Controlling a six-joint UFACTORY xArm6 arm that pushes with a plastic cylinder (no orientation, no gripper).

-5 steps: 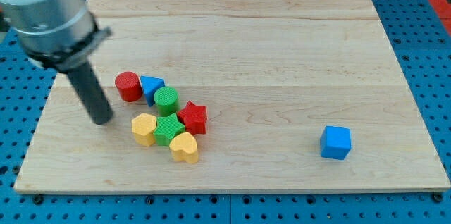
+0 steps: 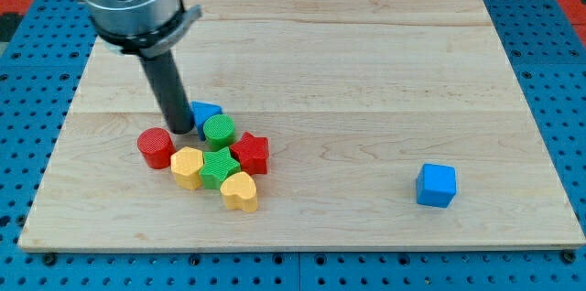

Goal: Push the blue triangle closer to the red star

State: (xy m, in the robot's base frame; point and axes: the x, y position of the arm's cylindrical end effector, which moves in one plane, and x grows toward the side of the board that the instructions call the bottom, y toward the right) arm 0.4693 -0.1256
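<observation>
The blue triangle (image 2: 207,112) lies left of the board's middle, partly hidden behind my rod. My tip (image 2: 180,131) rests against its left side. The red star (image 2: 250,153) lies just below and right of it, with a green cylinder (image 2: 219,131) between them, touching both. A red cylinder (image 2: 156,147) sits left of and below my tip.
A yellow hexagonal block (image 2: 187,167), a green star (image 2: 218,167) and a yellow heart (image 2: 240,191) cluster below the red star. A blue cube (image 2: 435,185) sits alone at the lower right. The wooden board (image 2: 366,71) lies on a blue pegboard.
My tip moved right and up, to the blue triangle's left side. The red cylinder shifted down and left, away from the triangle.
</observation>
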